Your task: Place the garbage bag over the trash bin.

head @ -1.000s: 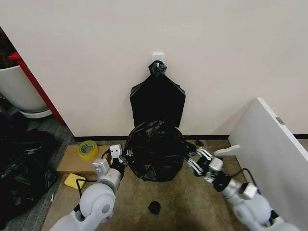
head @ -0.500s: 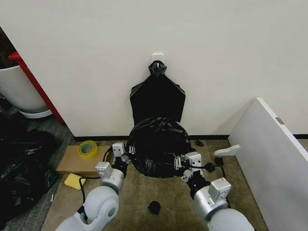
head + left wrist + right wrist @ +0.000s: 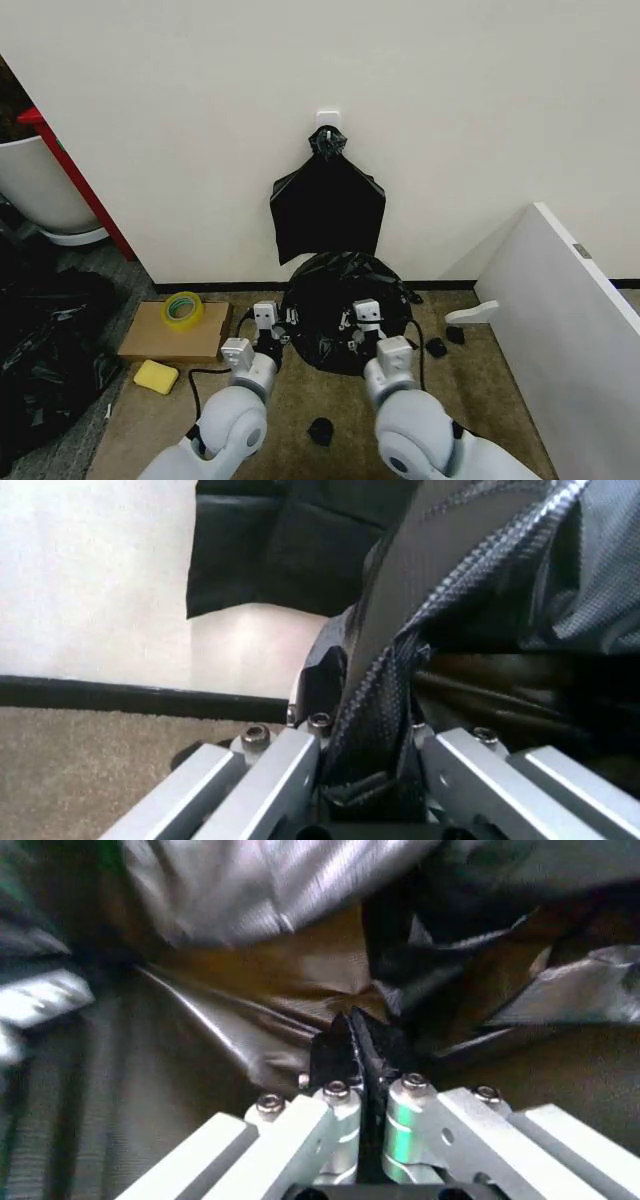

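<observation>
Sitting low against the wall, the wrinkly glossy black garbage bag (image 3: 345,310) is being pinched on one side: left gripper (image 3: 272,322) is clamping plastic, right gripper (image 3: 362,322) apparently empty inside the bag, fingers nearly closed, though its wrist picture is murky.

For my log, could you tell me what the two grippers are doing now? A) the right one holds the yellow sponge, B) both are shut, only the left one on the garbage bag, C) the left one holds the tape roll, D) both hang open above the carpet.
B: the left gripper pinches black film of the garbage bag, and the right gripper is shut on nothing inside it.
</observation>
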Robot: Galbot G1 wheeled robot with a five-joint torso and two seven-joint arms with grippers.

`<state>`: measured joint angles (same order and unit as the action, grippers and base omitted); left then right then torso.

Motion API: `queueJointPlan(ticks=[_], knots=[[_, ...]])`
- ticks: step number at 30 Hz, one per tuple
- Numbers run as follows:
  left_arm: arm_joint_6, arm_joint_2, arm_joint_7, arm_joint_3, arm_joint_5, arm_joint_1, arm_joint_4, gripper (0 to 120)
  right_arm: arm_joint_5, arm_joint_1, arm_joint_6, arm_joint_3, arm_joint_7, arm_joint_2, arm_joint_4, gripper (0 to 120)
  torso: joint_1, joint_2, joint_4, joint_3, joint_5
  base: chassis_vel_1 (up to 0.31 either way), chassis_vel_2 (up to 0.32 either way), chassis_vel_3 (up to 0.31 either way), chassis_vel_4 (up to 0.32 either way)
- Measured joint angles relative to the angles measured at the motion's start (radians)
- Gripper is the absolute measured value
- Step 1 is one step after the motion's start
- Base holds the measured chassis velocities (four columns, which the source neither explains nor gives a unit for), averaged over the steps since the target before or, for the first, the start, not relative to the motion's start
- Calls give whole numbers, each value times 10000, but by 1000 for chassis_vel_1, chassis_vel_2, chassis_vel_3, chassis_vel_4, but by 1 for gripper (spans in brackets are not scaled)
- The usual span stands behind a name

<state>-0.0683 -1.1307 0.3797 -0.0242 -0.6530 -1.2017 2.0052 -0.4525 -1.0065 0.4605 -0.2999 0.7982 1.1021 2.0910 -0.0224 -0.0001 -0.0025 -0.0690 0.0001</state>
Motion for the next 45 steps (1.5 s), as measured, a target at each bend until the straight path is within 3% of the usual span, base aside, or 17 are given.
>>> queueJointPlan(ticks=[6, 18, 29, 34, 37, 41, 44, 45], knots=[[118, 50, -101, 11, 329, -27, -131, 0, 207, 530, 381, -235, 526, 258, -685, 0, 0, 0, 0, 0, 0, 0, 0, 0, 0], [247, 149, -211, -12, 570, -301, -22, 0, -1408, 2313, 870, -413, 1313, 1249, -2635, 0, 0, 0, 1, 0, -1, 0, 0, 0, 0], [247, 377, -244, -161, 638, -511, 206, 0, -961, 2781, 722, -335, 1151, 1416, -3953, 0, 0, 0, 1, 0, 1, 0, 0, 0, 0], [263, 379, -248, -185, 669, -502, 177, 0, -724, 2579, -128, -185, 382, 1260, -3657, 0, 1, 0, 1, 1, 2, 0, 0, 0, 0], [339, 412, -260, -208, 733, -455, 9, 0, -869, 2110, -354, -346, -13, 861, -2676, 0, 1, 0, 0, 1, 2, 0, 0, 0, 0], [475, 453, -318, -225, 853, -453, -103, 0, -2094, 1799, 705, -453, 600, 561, -1631, 0, 2, 0, -1, 2, 1, 0, 0, 0, 0], [563, 448, -364, -228, 934, -473, -141, 0, -4649, 1753, 2162, -296, 1626, 537, -768, 0, 2, 0, 0, 2, 1, 0, 0, 0, 0], [564, 448, -365, -228, 935, -473, -141, 0, -4790, 1761, 2234, -284, 1684, 544, -734, 0, 2, 0, 0, 2, 1, 0, 0, 0, 0]])
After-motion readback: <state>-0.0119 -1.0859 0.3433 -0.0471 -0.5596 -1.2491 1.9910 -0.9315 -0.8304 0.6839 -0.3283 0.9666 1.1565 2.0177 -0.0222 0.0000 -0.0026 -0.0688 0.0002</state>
